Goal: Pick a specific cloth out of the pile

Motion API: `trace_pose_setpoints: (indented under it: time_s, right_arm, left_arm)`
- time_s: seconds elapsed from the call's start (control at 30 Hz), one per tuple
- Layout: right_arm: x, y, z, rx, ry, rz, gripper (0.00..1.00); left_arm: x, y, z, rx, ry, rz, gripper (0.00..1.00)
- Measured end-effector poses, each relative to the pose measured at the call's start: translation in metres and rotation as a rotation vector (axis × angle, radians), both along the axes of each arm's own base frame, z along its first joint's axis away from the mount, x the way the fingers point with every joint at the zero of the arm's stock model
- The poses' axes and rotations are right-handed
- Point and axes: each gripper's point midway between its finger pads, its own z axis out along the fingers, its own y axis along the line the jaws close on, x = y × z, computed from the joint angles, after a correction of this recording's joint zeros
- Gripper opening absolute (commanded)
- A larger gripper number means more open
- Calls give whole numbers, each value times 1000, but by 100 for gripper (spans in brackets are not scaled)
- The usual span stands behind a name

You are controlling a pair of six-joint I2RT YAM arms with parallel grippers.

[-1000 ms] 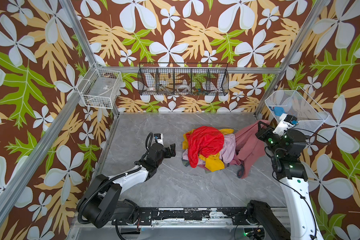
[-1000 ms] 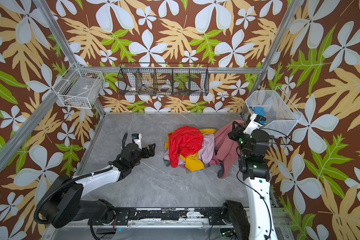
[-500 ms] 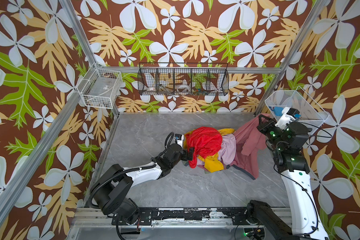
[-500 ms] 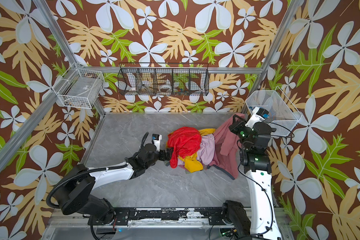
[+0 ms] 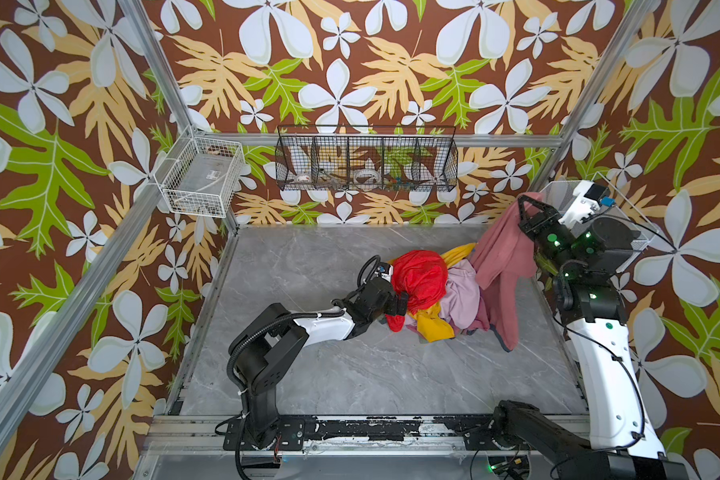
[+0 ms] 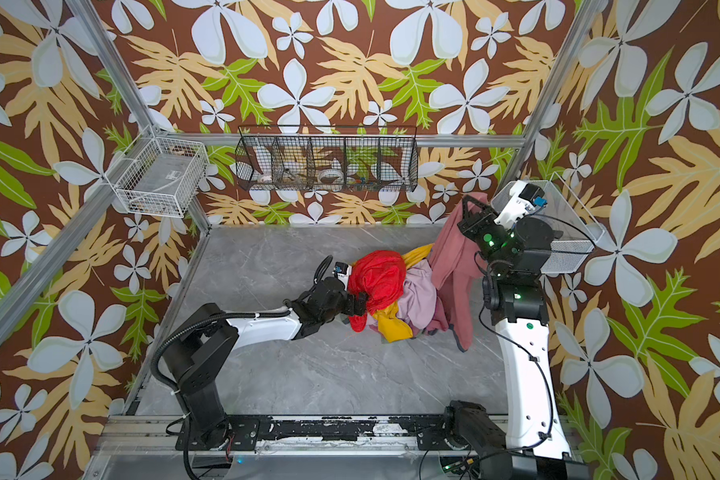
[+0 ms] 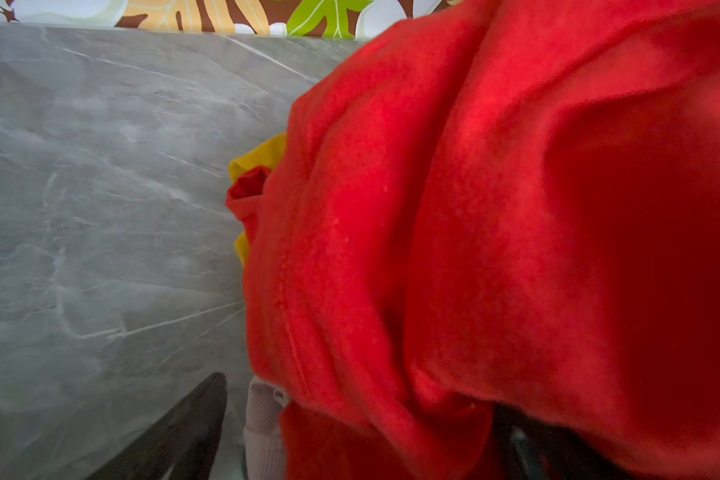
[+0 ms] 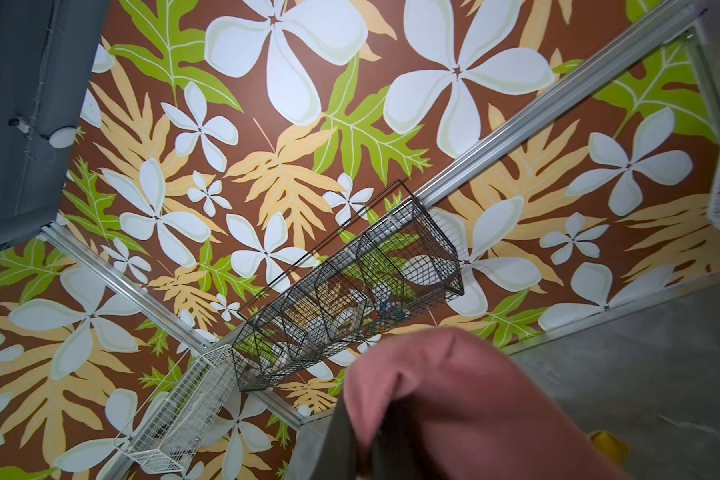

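Right gripper point(image 5: 522, 202) point(image 6: 469, 203): jaws clamped on the upper edge of the cloth point(image 5: 501, 253) point(image 6: 454, 253). In the right wrist view the pink fabric point(image 8: 454, 395) drapes over the fingers. The cloth hangs down from the fingertips, and its lower part lies against the lilac garment point(image 5: 460, 295) on the near flank of the pile point(image 5: 433, 291). Can't tell whether the grey-trimmed hem reaches the table point(image 5: 329, 374).

Left gripper point(image 5: 400, 302) point(image 6: 360, 303): jaws spread wide, nothing pinched, pushed into the red garment point(image 7: 474, 208) on the pile's opposite flank. One finger point(image 7: 175, 432) shows and the other is mostly hidden by red fabric. The yellow garment point(image 5: 431, 326) is just beside the fingertips.
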Motion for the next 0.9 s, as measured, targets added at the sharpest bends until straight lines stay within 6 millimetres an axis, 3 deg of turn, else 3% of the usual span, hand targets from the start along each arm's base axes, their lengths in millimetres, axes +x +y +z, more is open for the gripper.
trace_pose_setpoints:
  time_s: [0.23,0.4,0.53,0.77,0.9]
  right_arm:
    - [17,19,54,7,-78,71,0]
    - [20,57,45,-10,-52,163,0]
    - [21,62,42,-24,-36,158,0]
    - [14,62,94,-68,-125,144,0]
    - [16,72,106,-72,-143,172,0]
  left_arm:
    - [5,-4,-17,56,43,29,100]
    - [6,-3,-16,64,49,40,100]
    - [7,-3,-15,70,48,43,100]
    - [10,1,-23,122,60,61,100]
    - [10,2,-26,139,67,69,100]
